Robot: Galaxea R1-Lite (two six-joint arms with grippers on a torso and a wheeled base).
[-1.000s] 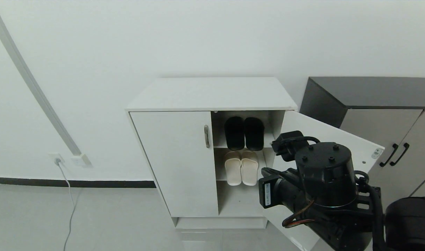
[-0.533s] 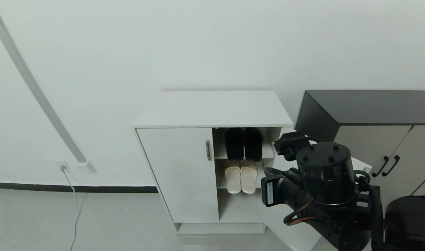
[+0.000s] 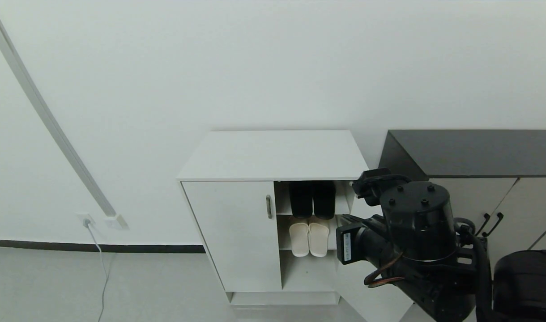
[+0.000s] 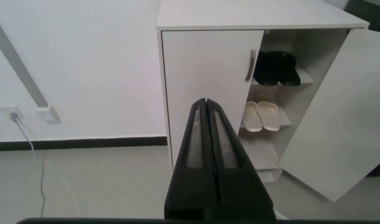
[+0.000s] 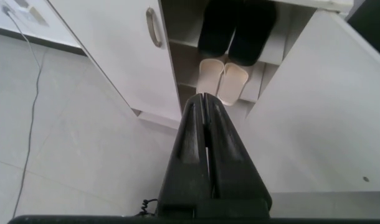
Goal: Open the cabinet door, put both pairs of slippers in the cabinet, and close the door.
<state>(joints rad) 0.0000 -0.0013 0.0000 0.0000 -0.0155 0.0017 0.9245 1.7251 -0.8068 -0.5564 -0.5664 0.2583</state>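
Sitting inside the white cabinet (image 3: 273, 154): black slippers (image 3: 312, 199) on the top shelf, cream slippers (image 3: 309, 239) on the shelf below, each pair side by side. Right door (image 4: 339, 124) open, left door (image 3: 230, 232) closed. Left gripper (image 4: 206, 107) and right gripper (image 5: 203, 101): fingers pressed together, holding nothing.

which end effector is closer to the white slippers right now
Right. The right end effector sits close in front of the white slippers; the left end effector hangs farther back from the cabinet, facing the closed door.
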